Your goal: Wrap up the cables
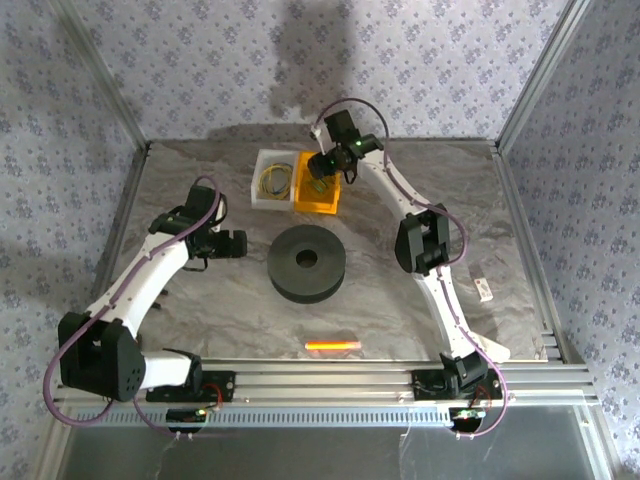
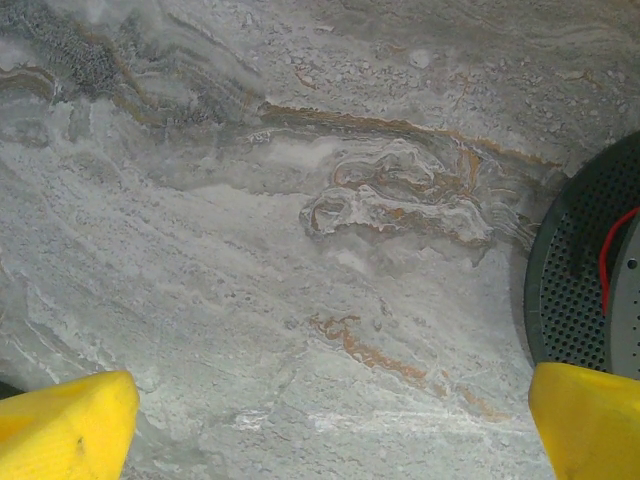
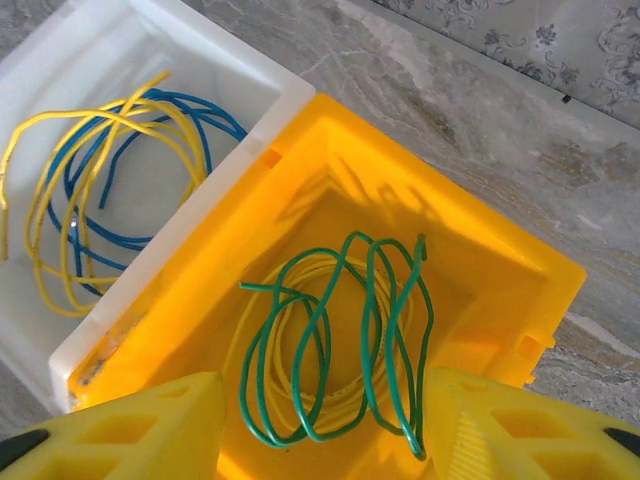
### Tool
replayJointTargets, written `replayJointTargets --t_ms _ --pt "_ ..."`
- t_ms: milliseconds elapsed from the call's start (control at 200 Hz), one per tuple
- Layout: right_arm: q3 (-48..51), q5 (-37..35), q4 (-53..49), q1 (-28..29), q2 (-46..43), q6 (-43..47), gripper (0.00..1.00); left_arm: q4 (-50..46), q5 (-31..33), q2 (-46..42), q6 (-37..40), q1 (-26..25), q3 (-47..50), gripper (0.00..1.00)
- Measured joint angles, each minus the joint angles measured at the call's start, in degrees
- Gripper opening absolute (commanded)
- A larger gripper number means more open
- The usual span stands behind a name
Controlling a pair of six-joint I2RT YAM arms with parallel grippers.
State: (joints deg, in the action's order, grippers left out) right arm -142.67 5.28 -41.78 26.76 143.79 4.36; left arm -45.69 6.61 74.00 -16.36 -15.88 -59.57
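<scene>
Straddling green cables (image 3: 370, 330): right hand (image 3: 325, 428).

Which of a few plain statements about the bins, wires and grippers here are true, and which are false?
1. The green wire lies in the yellow bin. True.
2. The white bin holds red wire. False: it holds yellow wire and blue wire.
3. The left gripper grips the spool. False: it is open over bare table, with the spool off to one side.
4. The right gripper is above the yellow bin, with a finger on either side of the green wire. True.
</scene>
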Motion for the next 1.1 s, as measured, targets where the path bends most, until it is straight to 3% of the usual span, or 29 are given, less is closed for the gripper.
replayJointTargets --t_ms 620,1104 --pt "-4.28 -1.88 0.17 -0.28 6.14 0.02 0.41 -0.04 -0.85 0.0 0.24 0.0 0.0 1.0" --pt "-5.97 -1.42 0.2 -0.28 6.36 -0.35 0.14 -0.81 -0.85 0.0 0.83 0.0 -0.74 1.0"
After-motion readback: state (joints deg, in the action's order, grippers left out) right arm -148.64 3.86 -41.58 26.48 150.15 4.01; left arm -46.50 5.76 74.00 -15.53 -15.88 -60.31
